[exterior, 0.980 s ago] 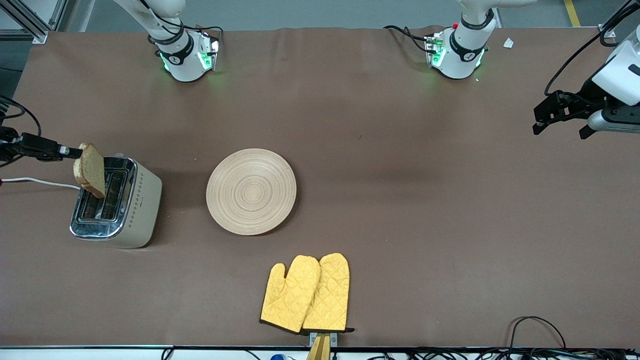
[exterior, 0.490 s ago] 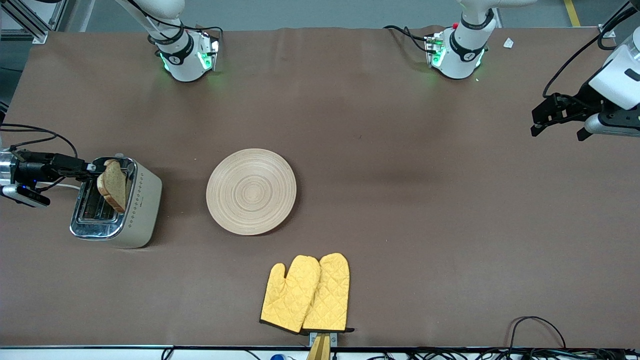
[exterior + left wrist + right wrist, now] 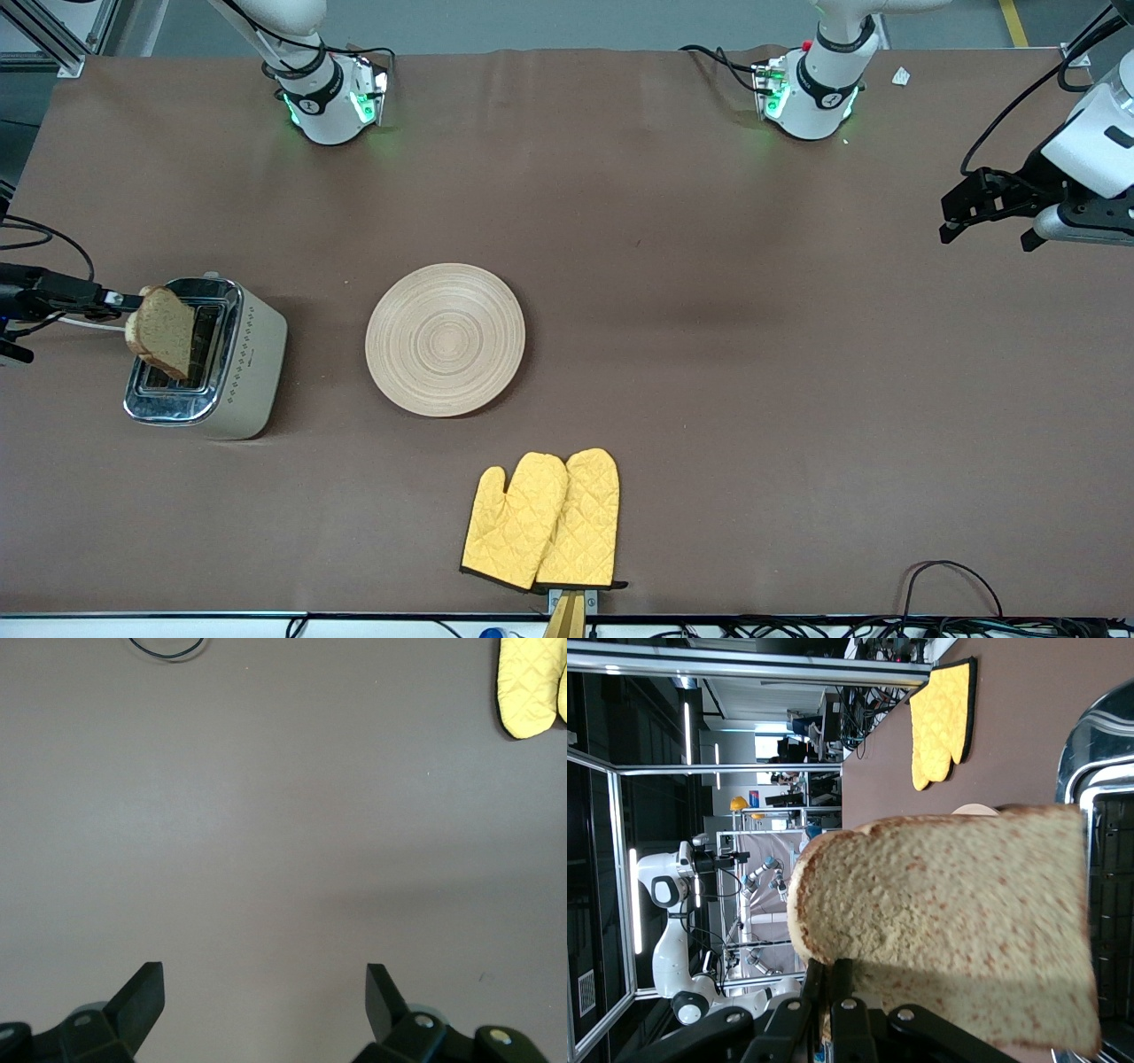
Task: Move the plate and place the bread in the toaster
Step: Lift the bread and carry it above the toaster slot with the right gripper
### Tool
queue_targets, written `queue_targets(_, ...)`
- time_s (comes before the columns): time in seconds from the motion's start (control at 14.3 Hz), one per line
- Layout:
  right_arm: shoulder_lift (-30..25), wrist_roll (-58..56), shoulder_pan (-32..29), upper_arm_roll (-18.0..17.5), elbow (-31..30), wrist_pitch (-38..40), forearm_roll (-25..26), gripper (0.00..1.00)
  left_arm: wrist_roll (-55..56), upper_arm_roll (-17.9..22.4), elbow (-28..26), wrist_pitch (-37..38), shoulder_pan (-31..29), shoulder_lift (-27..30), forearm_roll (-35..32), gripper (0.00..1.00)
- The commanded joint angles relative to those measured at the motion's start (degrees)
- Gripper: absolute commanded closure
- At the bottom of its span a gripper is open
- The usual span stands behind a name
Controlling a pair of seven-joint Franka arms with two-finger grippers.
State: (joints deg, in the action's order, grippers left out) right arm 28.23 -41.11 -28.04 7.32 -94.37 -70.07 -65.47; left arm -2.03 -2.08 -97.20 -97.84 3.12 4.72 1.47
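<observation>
The brown speckled bread (image 3: 161, 332) hangs tilted over the outer edge of the cream toaster (image 3: 252, 354), above its chrome top. My right gripper (image 3: 120, 299) is shut on the bread's crust edge. In the right wrist view the fingers (image 3: 830, 979) pinch the slice (image 3: 948, 921) beside the toaster's chrome slots (image 3: 1099, 753). The round wooden plate (image 3: 445, 339) lies mid-table, beside the toaster toward the left arm's end. My left gripper (image 3: 983, 208) is open and empty over the table's left-arm end; it waits, fingers wide apart (image 3: 266, 992).
Two yellow oven mitts (image 3: 542, 521) lie near the front edge, nearer the camera than the plate; they also show in the right wrist view (image 3: 943, 718) and the left wrist view (image 3: 532, 682). The toaster's white cord (image 3: 80, 323) trails toward the table's edge.
The right gripper swung the bread over the toaster's slots half a second ago, then drew it back to the toaster's outer edge. The left gripper barely moved.
</observation>
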Motion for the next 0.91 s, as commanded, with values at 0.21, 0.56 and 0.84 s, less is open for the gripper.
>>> queue_targets(0.21, 2.35, 2.26, -2.89, -0.99, -2.12, 2.14, -4.75, 1.00, -0.60, 0.06, 1.13, 0.45, -0.13, -0.41, 0.90, 0.00)
queue_targets(0.56, 2.44, 3.84, -3.87, -0.91, -4.68, 1.26, -7.83, 1.00, -0.69, 0.06, 0.96, 0.45, -0.22, -0.32, 0.90, 0.00)
queue_targets(0.84, 2.79, 3.06, -3.60, -0.91, -6.17, 0.64, -8.27, 1.00, -0.69, 0.06, 0.87, 0.45, -0.31, -0.23, 0.90, 0.00)
